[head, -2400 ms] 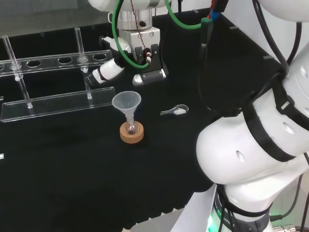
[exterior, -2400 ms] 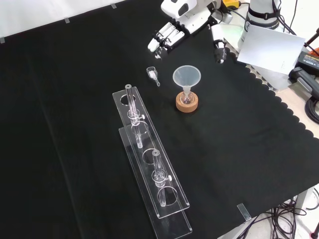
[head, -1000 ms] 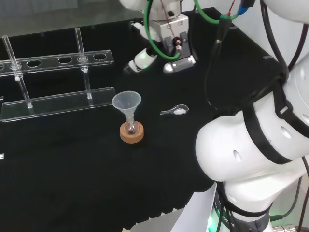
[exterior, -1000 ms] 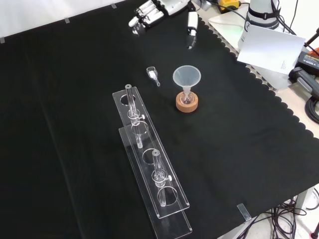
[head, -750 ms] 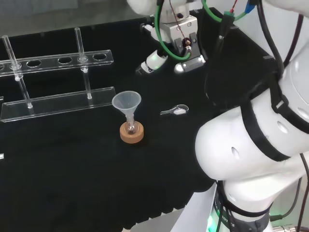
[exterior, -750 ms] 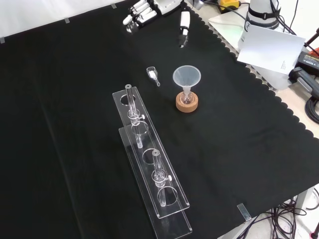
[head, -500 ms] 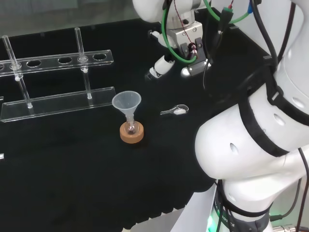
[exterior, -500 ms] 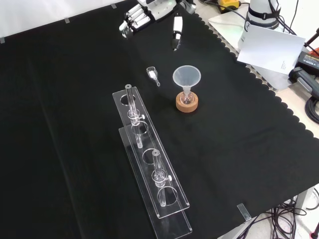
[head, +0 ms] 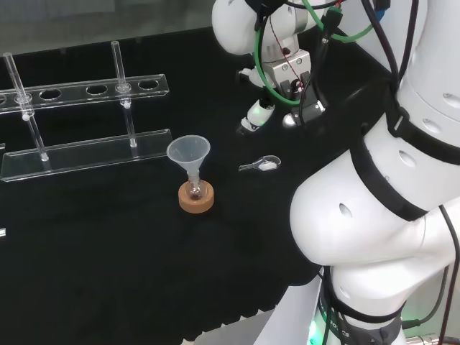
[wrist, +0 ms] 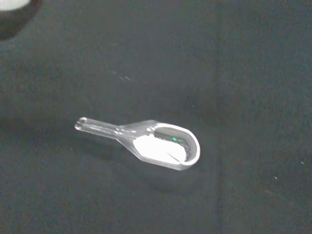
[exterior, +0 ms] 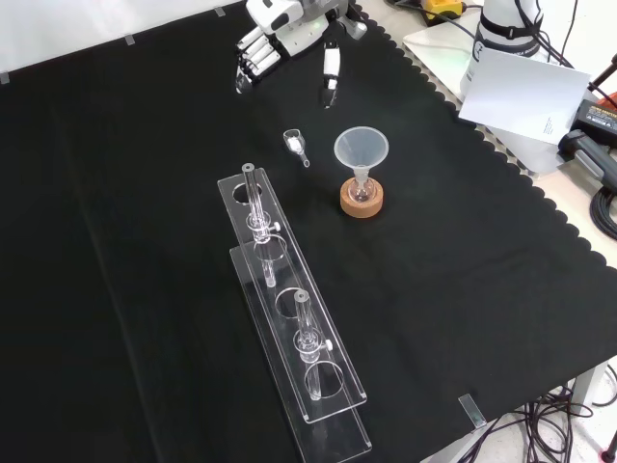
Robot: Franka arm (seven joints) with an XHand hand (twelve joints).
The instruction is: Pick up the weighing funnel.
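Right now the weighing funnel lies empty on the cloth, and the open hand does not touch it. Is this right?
Not quite. The weighing funnel is not empty: the wrist view shows white material in its scoop. The rest is right: it lies on the cloth, and the open hand does not touch it.

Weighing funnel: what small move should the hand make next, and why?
Probably lower the hand toward the weighing funnel: it lies untouched beside the funnel, and the bent fingers hover clear of it, holding nothing.
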